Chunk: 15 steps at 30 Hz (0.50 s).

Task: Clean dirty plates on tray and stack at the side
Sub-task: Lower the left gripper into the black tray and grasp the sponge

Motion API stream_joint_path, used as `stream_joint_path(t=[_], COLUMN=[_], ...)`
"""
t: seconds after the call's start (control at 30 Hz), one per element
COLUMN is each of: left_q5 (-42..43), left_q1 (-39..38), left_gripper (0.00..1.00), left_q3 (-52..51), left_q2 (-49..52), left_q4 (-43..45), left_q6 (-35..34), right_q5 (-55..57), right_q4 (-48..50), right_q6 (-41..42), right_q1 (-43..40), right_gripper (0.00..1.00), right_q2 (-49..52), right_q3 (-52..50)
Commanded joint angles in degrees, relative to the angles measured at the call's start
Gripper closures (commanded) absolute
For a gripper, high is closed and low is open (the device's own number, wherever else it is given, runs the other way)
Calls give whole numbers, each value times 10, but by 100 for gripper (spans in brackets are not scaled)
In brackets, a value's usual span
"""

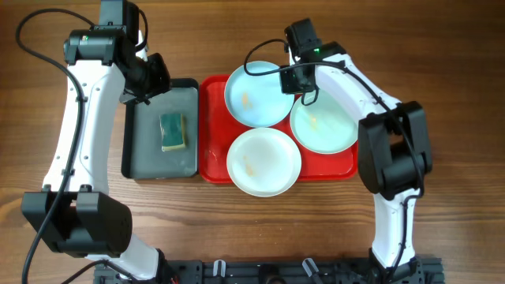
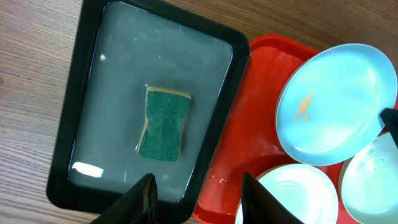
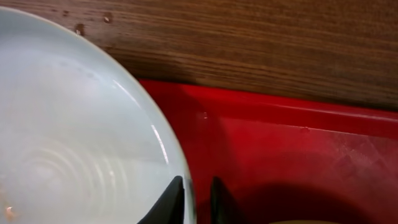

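Three plates lie on the red tray point(image 1: 212, 150): a pale aqua plate point(image 1: 256, 95) at the back, a second aqua plate point(image 1: 325, 126) at the right and a white plate point(image 1: 263, 162) in front. All three carry small orange smears. My right gripper point(image 1: 298, 80) is closing on the right rim of the back aqua plate point(image 3: 74, 137), one finger inside the rim and one outside point(image 3: 196, 200). In the left wrist view that plate point(image 2: 336, 102) overlaps the other two. My left gripper point(image 2: 199, 198) hangs open and holds nothing, over the far edge of the black tray.
A black tray with a grey inside point(image 1: 150, 158) sits left of the red tray and holds a green-topped sponge point(image 1: 173, 131), also seen as the sponge point(image 2: 163, 123) in the left wrist view. Bare wooden table point(image 1: 442, 63) surrounds both trays.
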Motion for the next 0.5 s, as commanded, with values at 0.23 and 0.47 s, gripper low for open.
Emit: stream_joint_path(t=[0.23,0.47], left_q5=[-8,-34], left_q1=[0,0], left_gripper=[62,60], left_q3=[-6,-20], left_q2=[-1,-1], left_q4=[-3,-10], left_q6=[-1,-1], right_q5=[23,23], right_q4=[-7,-10], right_q6=[-2,-1], right_q1=[3,3], right_gripper=[96,96], right_q2=[14,14], right_q3=[-4,-4])
